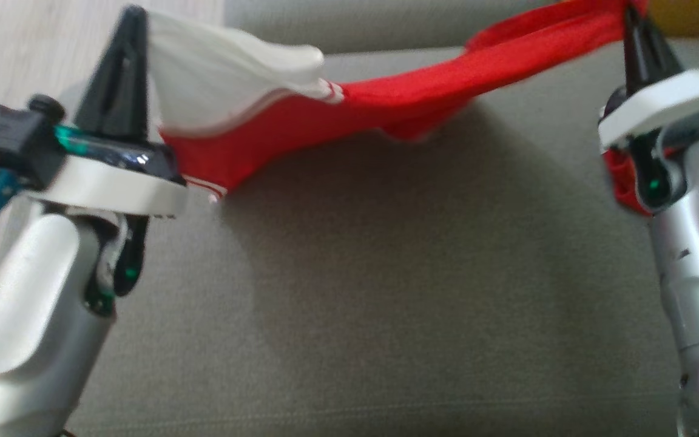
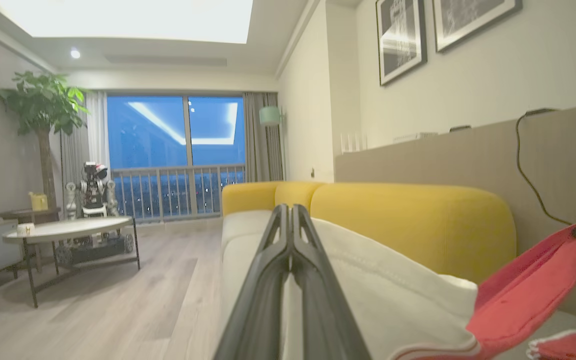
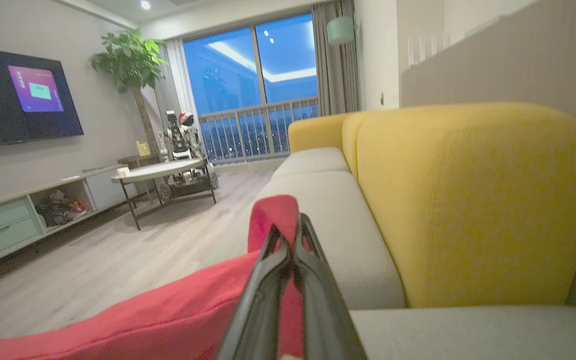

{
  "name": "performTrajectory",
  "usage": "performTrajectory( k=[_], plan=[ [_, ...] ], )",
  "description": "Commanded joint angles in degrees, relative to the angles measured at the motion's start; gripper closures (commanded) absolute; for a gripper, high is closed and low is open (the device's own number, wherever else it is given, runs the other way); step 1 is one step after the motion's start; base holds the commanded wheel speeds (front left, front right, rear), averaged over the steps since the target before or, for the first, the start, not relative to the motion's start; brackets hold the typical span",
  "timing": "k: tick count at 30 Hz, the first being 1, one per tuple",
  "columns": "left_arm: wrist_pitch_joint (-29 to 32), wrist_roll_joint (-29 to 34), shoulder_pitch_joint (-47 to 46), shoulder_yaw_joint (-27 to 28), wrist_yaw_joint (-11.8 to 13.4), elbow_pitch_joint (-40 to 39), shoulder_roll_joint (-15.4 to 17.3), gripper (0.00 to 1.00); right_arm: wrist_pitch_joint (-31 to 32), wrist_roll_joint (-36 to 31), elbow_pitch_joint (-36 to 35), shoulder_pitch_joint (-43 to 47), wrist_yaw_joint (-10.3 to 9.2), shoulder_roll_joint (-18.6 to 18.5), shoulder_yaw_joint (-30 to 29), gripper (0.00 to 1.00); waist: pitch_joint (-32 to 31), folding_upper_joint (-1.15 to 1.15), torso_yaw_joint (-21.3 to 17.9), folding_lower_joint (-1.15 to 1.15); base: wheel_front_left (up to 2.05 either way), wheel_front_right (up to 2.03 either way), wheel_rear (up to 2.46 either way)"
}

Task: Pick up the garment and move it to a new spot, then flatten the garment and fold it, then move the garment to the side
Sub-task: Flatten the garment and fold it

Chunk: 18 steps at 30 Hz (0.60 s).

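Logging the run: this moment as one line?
left gripper: shut on garment, white end | right gripper: shut on red end | garment: sagging between them over sofa seat

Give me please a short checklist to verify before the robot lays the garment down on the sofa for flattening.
1. Left gripper shut on the white end of the garment: ok.
2. Right gripper shut on the red end: ok.
3. Garment spread flat between the grippers: not ok, it is twisted and bunched.
4. Sagging middle free of the sofa seat: cannot tell.
5. Loose cloth away from the right wrist: not ok, a red fold hangs against it.
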Motion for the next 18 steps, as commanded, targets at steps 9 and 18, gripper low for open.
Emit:
performTrajectory(
  k=[9, 18],
  plan=[
    [-0.6, 0.1, -10.1, 7.6, 1.7, -8.2, 3.6, 1.00, 13.4, 1.5, -26.5, -1.2, -0.01, 3.4, -5.6, 1.00, -7.4, 0.00, -3.9, 0.01, 0.00, 0.00, 0.00],
    [2.0, -0.1, -11.5, 9.1, 3.7, -12.4, 4.6, 1.00, 27.5, 6.0, -41.2, 1.5, -0.01, 7.1, -14.6, 1.00, -6.7, 0.00, -4.8, 0.01, 0.00, 0.00, 0.00]
  ],
)
